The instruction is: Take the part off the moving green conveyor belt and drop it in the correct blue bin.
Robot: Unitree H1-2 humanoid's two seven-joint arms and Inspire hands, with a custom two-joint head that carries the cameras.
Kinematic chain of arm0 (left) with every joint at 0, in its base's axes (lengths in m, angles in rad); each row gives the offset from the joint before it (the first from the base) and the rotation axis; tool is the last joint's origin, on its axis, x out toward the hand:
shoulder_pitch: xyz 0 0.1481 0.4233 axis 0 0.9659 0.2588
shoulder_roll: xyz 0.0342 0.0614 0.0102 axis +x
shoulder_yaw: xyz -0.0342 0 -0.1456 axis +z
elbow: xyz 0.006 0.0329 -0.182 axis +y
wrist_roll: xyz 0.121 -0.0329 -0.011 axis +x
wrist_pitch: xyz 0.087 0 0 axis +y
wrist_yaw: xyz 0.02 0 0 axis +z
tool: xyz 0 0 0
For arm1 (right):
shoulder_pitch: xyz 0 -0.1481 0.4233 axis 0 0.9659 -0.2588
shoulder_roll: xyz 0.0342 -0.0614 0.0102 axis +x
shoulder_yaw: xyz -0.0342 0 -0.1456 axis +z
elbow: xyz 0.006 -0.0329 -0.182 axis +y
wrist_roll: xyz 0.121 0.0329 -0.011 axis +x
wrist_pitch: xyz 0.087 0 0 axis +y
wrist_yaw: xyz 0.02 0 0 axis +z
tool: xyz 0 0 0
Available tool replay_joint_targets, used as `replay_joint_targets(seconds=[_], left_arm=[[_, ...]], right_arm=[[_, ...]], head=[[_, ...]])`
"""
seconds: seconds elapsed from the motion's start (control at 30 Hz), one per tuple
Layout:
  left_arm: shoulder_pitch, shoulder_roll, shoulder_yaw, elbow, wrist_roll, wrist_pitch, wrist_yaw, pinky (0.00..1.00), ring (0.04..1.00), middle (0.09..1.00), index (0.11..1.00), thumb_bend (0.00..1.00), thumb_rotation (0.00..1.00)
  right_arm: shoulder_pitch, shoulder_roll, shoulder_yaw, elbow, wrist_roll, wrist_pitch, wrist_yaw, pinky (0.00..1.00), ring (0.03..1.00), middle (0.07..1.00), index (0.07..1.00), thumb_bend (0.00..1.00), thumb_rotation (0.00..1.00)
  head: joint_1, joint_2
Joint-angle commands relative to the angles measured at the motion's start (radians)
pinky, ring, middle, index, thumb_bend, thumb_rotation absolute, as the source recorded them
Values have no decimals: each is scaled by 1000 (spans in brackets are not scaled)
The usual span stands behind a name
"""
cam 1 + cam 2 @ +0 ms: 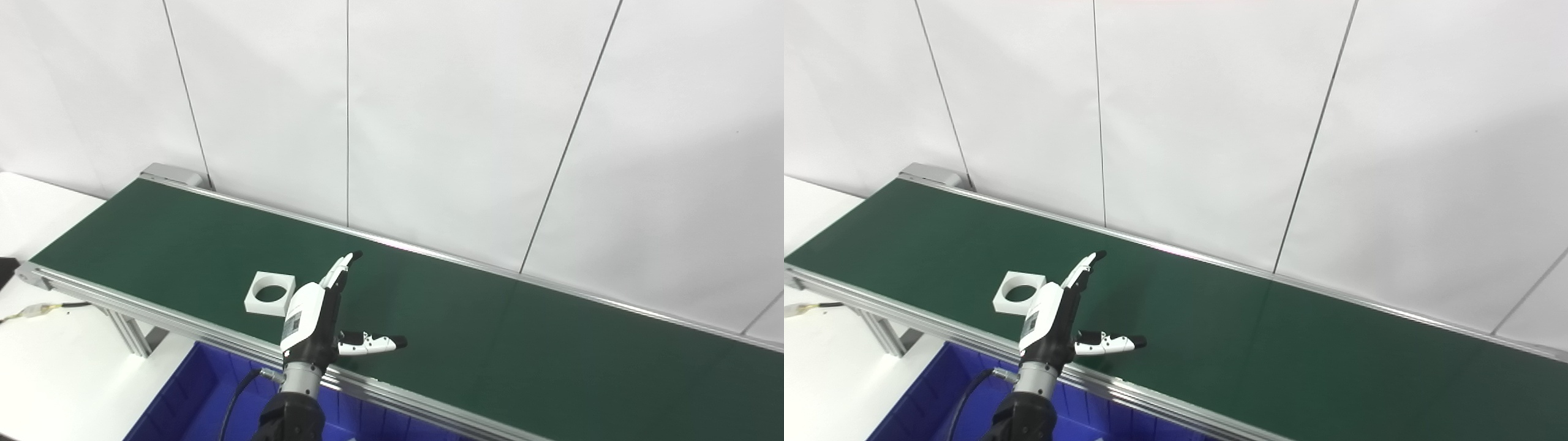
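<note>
A white square part with a round hole (270, 293) lies flat on the green conveyor belt (490, 331), near its front edge. My left hand (318, 312) is held over the belt just right of the part. It is open and empty, with the fingers stretched toward the back and the thumb out to the right. The part sits beside the back of the hand, close to it or touching it. A blue bin (177, 398) stands below the belt's front rail, under my left arm. The right hand is not in view.
The belt's aluminium front rail (184, 321) runs between the bin and the belt. A support leg (131, 334) stands at the left end. A white table with a cable (37, 309) lies to the left. White wall panels rise right behind the belt.
</note>
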Motion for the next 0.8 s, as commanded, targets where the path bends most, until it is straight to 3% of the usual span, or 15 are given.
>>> replay_joint_targets(seconds=[0.0, 0.2, 0.4, 0.77], left_arm=[[-54, 21, -9, 3, 49, 11, 53, 836, 890, 948, 932, 835, 319], [-93, 53, -24, 68, 83, 28, 102, 924, 965, 969, 943, 814, 311], [-130, 81, -32, 95, 108, 91, 102, 985, 998, 987, 952, 805, 310], [-156, 113, -52, 109, 117, 157, 99, 1000, 1000, 995, 947, 813, 314]], right_arm=[[-19, 3, -3, -4, -4, -65, -14, 999, 1000, 996, 1000, 796, 80], [-28, 3, -1, 9, -9, -71, -14, 1000, 993, 988, 1000, 797, 80], [-26, 9, -2, 8, -8, -62, -17, 1000, 992, 987, 1000, 800, 71], [-9, 6, -1, -30, -12, -47, -12, 1000, 979, 989, 1000, 790, 42]], head=[[-1, -1], [-3, -5], [-6, -5], [-41, 38]])
